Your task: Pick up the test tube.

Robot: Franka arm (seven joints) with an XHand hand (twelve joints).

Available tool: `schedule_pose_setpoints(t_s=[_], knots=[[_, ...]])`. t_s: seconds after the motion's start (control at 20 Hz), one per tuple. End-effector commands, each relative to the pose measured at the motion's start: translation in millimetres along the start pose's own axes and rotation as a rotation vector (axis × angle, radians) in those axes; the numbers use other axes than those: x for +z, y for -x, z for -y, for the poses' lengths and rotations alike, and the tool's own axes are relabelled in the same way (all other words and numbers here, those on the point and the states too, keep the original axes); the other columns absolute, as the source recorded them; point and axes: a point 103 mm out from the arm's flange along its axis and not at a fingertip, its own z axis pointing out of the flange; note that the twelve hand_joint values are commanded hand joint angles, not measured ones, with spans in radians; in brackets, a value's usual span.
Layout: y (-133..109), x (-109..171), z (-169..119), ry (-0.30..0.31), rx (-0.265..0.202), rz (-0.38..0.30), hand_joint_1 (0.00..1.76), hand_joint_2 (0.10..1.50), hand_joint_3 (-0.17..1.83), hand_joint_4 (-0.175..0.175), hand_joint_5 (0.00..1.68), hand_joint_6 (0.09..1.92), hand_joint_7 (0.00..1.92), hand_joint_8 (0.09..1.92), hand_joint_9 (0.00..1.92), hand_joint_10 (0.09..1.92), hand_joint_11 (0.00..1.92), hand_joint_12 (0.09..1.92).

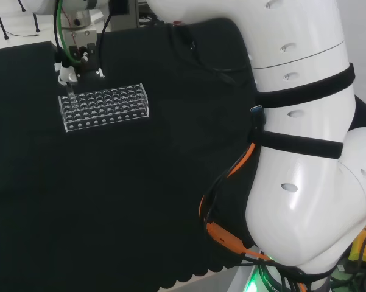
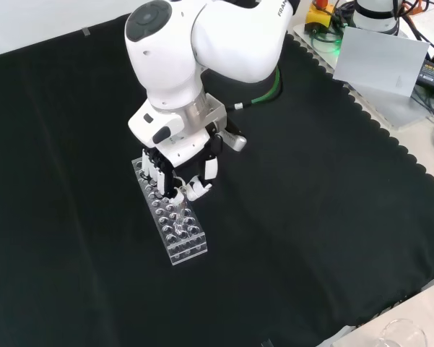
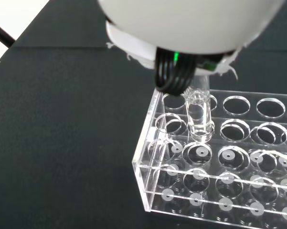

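Glass up close first: in the wrist view the test tube (image 3: 199, 117) hangs in the middle of the frame with its rounded bottom just above the top plate of the clear rack (image 3: 215, 167), over a hole near the rack's corner. So I'd say it's lifted out or very nearly out, though I can't swear the tip is fully clear of the hole. The upper end of the tube runs up behind the black cables and the blurred white part of the hand (image 3: 191, 28), so I can't see the actual contact there.

Front view, middle left of the frame: the hand (image 2: 180, 177) sits right over the near end of the rack (image 2: 175, 224), fingers curled inward toward each other, which reads to me as pinched on the tube's top.

Handling-wise, I reckon it's light, stiff, slick and easy to crack, so hold near the rim and pull straight up, no sideways lean against the hole.

Head view, upper left: rack (image 1: 105, 107) on the black cloth (image 1: 140, 201), hand (image 1: 67, 74) at its left end.
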Motion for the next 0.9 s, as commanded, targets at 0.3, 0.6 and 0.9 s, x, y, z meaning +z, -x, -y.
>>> schedule_pose_setpoints(t_s=[0.3, 0.6, 0.9], knots=[[18.3, -39.1, 5.1, 0.043, -0.013, -0.003, 1.45, 0.43, 0.95, -0.175, 1.37, 0.6, 1.54, 0.47, 1.32, 0.69, 1.13, 1.22], [33.8, -63.9, 11.9, 0.076, -0.004, -0.029, 1.45, 0.42, 0.96, -0.175, 1.37, 0.59, 1.54, 0.47, 1.32, 0.69, 1.13, 1.22], [46.6, -84.6, 19.7, 0.107, 0.005, -0.034, 1.45, 0.42, 0.96, -0.175, 1.37, 0.59, 1.54, 0.47, 1.32, 0.69, 1.13, 1.22]])
